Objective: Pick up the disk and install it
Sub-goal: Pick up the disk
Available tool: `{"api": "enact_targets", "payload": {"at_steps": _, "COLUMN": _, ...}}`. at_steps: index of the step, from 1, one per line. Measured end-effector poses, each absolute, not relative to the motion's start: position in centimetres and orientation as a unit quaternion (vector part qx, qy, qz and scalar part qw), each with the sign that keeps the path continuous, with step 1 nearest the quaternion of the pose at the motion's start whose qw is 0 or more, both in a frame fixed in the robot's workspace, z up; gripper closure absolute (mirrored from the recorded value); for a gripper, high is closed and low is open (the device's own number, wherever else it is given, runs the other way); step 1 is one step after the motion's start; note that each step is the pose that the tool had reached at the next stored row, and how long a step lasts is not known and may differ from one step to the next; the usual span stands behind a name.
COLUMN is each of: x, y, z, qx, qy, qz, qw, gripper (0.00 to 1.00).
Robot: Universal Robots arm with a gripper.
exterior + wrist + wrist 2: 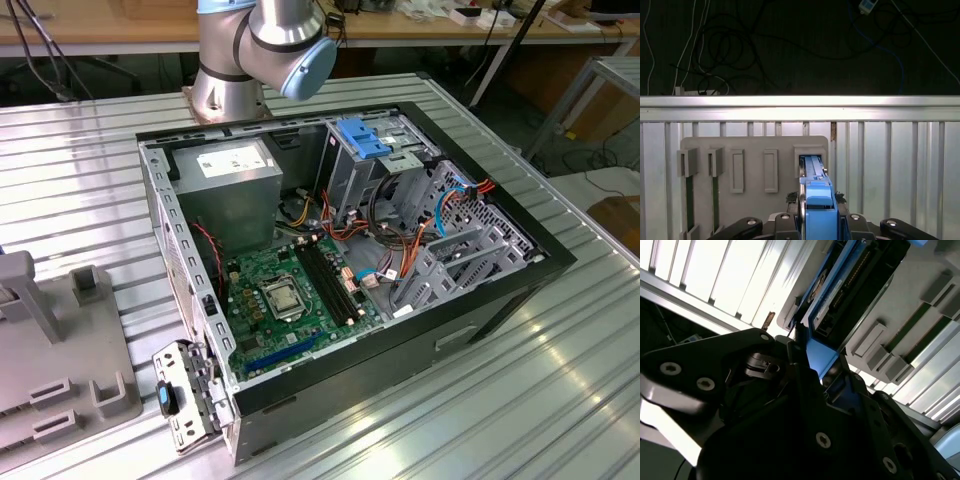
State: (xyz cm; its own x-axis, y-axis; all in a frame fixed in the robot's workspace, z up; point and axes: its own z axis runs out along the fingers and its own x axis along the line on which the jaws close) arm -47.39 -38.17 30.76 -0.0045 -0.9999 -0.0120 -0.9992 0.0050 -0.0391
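**Operator:** State of the tool?

**Technician:** The gripper [817, 201] was clenched on the disk [852, 282]; in the first wrist view its matte black fingers [792, 199] pressed flat against the glossy blue plastic rail from both sides.

**Operator:** Location of the disk?

**Technician:** It stood on edge in a rectangular slot of the smooth grey holder plate [755, 150]; the plate lay on the ribbed aluminium table [890, 165]; in the exterior view, the open black computer case [480, 320] stood on the same table, its green motherboard [285, 295] exposed.
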Motion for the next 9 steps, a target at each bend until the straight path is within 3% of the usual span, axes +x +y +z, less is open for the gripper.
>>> {"api": "enact_targets", "payload": {"at_steps": 9, "x": -47.4, "y": -38.2, "z": 32.6, "qx": -0.705, "qy": 0.709, "qz": -0.01, "qw": 0.018, "gripper": 0.63}}
